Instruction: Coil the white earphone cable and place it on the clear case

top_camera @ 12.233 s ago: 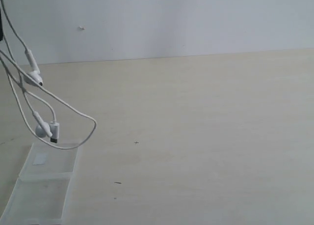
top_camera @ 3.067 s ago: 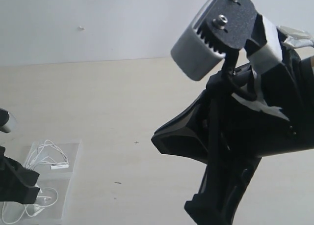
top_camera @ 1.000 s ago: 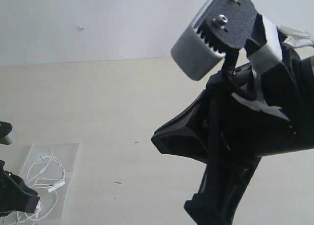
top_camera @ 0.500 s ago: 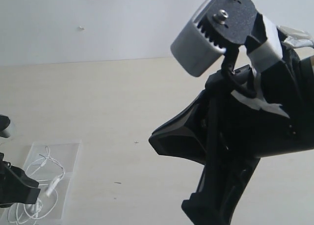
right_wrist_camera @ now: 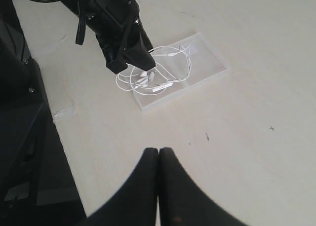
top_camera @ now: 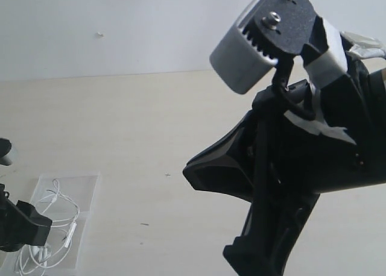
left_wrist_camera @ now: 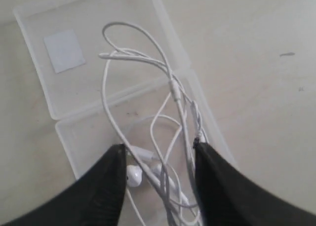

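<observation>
Left hand (left_wrist_camera: pixel 158 147) released over the white earphone cable (left_wrist_camera: pixel 170 83), which lies on the clear case (left_wrist_camera: pixel 89 14); right hand (right_wrist_camera: pixel 158 152) clenched, empty, well apart.
Lift your left hand straight up with the jaws wide, since strands run between them and one could snag. The case sits near the bench's (top_camera: pixel 181 119) left edge. The loose coil's long axis follows the case's length across the hinge, loop end toward the sticker (left_wrist_camera: pixel 64 51) and earbuds (left_wrist_camera: pixel 133 174) toward your hand.
</observation>
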Controlling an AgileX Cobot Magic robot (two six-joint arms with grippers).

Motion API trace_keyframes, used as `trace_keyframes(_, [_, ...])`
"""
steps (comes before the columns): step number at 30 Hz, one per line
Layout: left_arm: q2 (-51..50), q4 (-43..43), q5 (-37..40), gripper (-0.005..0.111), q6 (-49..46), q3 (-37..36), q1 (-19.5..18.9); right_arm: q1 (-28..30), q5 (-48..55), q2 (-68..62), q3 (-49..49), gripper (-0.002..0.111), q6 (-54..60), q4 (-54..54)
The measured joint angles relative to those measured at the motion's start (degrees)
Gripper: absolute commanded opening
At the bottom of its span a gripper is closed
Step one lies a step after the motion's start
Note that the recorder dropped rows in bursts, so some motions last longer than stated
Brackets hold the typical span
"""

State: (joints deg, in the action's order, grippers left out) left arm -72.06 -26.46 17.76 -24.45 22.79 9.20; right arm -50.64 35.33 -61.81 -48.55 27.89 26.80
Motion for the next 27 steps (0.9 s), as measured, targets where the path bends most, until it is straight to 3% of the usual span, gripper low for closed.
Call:
trace_keyframes(2, [0.0,0.0,0.0,0.066,0.5,0.6,0.0,0.0,0.0,0.0,0.0,0.000,0.0,0.0])
trace_keyframes(15, [0.0,0.4,2.8,0.064,1.6,5.3,0.0,0.0,0.0,0.0,0.0,0.000,0.0,0.1])
trace_keyframes(17, [0.0,1.1,4.7,0.056,1.8,6.0,0.0,0.0,0.0,0.0,0.0,0.000,0.0,0.1])
trace_keyframes(24, [0.0,6.3,19.0,0.004,2.0,11.7,0.0,0.0,0.0,0.0,0.0,0.000,0.0,0.1])
trace_keyframes(27, [0.0,7.3,22.3,0.000,2.9,14.0,0.0,0.0,0.0,0.0,0.0,0.000,0.0,0.1])
